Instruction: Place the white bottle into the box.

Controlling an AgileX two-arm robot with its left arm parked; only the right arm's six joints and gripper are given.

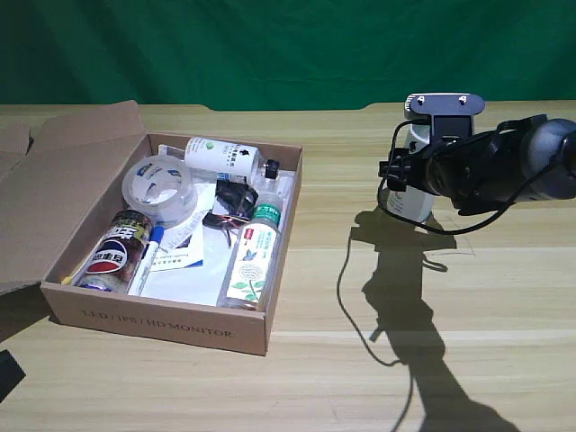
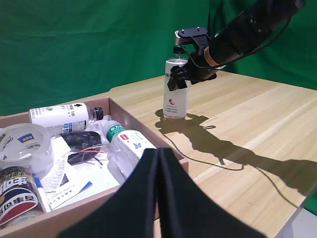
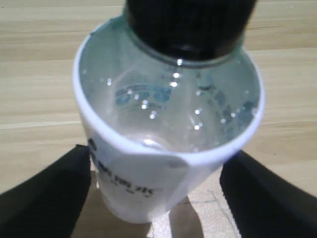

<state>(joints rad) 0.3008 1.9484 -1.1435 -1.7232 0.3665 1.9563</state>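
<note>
The white bottle (image 2: 176, 94) is standing upright on the wooden surface (image 1: 504, 297), well apart from the box (image 1: 162, 326), toward the exterior view's right. The right gripper (image 3: 156, 198) is sitting around the bottle's body, its two dark fingers (image 3: 44, 196) showing on either side of it in the right wrist view. The fingers are spread wide with a gap showing between them and the bottle's wall, so the gripper is open and not gripping. The bottle's black cap (image 3: 190, 25) and clear shoulder are filling most of that view.

The box is lying with its big flap (image 1: 63, 171) folded out toward the exterior view's left. Inside it are lying a tape roll (image 1: 159, 187), a cola can (image 1: 115, 252), a leaf-labelled bottle (image 1: 252, 261), another white bottle (image 1: 225, 157), and papers.
</note>
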